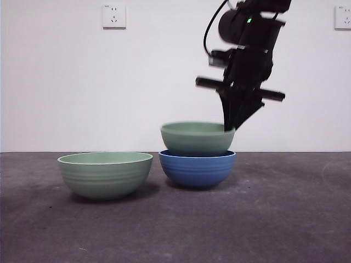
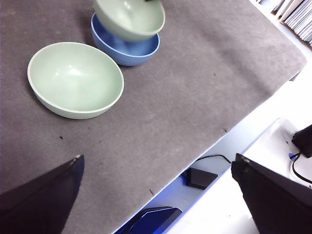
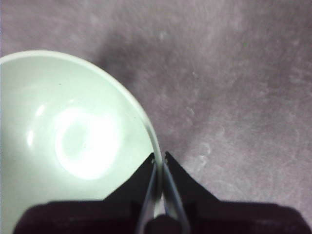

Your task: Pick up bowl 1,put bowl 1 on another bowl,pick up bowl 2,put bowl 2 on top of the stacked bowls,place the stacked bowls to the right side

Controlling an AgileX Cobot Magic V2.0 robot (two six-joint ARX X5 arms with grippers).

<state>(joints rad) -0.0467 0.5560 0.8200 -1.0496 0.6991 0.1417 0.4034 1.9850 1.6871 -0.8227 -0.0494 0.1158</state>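
My right gripper (image 1: 230,127) is shut on the right rim of a pale green bowl (image 1: 197,137), one jaw inside and one outside (image 3: 159,158). That bowl's (image 3: 73,141) base sits down in the mouth of the blue ribbed bowl (image 1: 197,170), shifted slightly left; whether it rests there I cannot tell. A second pale green bowl (image 1: 105,174) stands on the table left of the blue one. From high over the table, the left wrist view takes in the held bowl (image 2: 129,17), the blue bowl (image 2: 139,48) and the second green bowl (image 2: 75,78). My left gripper (image 2: 158,161) is open and holds nothing.
Dark grey matting (image 1: 285,219) covers the table, with bare matting to the right of the bowls. In the left wrist view the table's edge (image 2: 243,119) shows, with a black box and cable (image 2: 200,176) below it. Two wall outlets (image 1: 113,16) sit on the white wall.
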